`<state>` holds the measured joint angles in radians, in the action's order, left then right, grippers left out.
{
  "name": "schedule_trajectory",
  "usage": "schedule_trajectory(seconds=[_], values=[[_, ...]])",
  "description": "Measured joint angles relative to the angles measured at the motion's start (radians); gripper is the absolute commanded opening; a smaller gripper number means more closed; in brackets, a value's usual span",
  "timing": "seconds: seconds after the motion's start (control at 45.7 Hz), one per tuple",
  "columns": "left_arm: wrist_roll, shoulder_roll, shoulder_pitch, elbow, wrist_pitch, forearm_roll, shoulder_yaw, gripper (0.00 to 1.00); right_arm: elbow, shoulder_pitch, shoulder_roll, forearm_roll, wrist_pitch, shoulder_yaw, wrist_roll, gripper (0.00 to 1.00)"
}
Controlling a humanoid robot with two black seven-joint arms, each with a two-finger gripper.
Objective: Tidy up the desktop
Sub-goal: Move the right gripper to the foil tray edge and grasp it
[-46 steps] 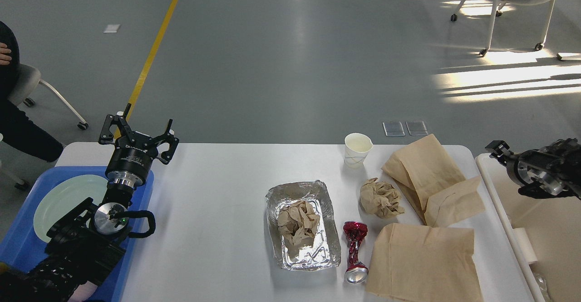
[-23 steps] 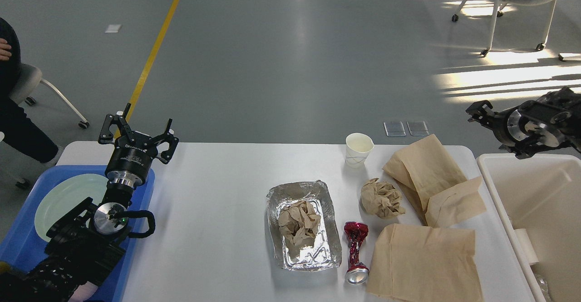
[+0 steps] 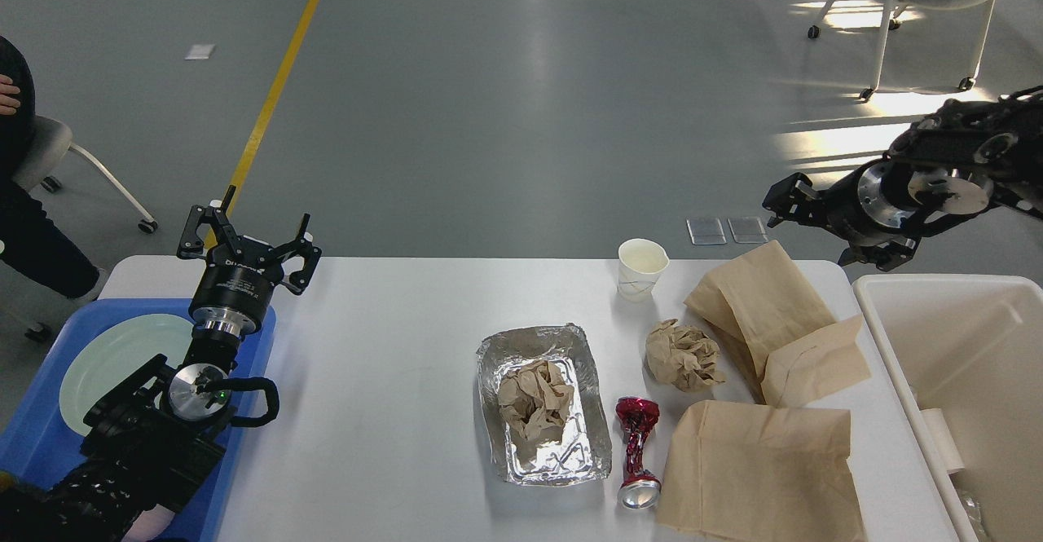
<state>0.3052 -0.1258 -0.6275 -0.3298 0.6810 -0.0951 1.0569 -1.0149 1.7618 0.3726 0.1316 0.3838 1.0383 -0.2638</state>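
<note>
Jaws stood spread and empty on the left gripper (image 3: 247, 243) at nine o'clock; those of the right gripper (image 3: 784, 202), at two o'clock, were spread and empty too. Between them lay the desktop (image 3: 391, 379), stiff and smooth. Its litter looked light and crushable: the paper ball (image 3: 683, 354) takes a loose pinch, the can (image 3: 637, 451) a grip at its waist.

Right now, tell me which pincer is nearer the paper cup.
Right. The right pincer hangs in the air up and to the right of the paper cup, past the desktop edge. The left pincer sits far left, over the blue tray.
</note>
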Motion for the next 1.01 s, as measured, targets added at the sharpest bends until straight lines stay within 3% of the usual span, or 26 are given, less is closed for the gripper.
schedule_trajectory(seconds=[0.263, 0.503, 0.613, 0.832, 1.007], values=[[0.0, 0.0, 0.0, 0.0, 0.0, 0.0, 0.0, 0.96, -0.025, 0.134, -0.102, 0.001, 0.361, 0.028, 0.001, 1.0], [0.0, 0.0, 0.0, 0.0, 0.0, 0.0, 0.0, 0.96, -0.095, 0.279, -0.169, 0.004, 0.447, 0.018, 0.002, 1.0], [0.0, 0.0, 0.0, 0.0, 0.0, 0.0, 0.0, 0.96, -0.106, 0.262, -0.206, 0.003, 0.399, -0.003, 0.002, 1.0], [0.0, 0.0, 0.0, 0.0, 0.0, 0.0, 0.0, 0.96, -0.097, 0.083, -0.296, -0.006, 0.19, -0.055, 0.0, 1.0], [0.0, 0.0, 0.0, 0.0, 0.0, 0.0, 0.0, 0.96, -0.054, -0.009, -0.342, -0.036, 0.125, -0.089, 0.001, 1.0]])
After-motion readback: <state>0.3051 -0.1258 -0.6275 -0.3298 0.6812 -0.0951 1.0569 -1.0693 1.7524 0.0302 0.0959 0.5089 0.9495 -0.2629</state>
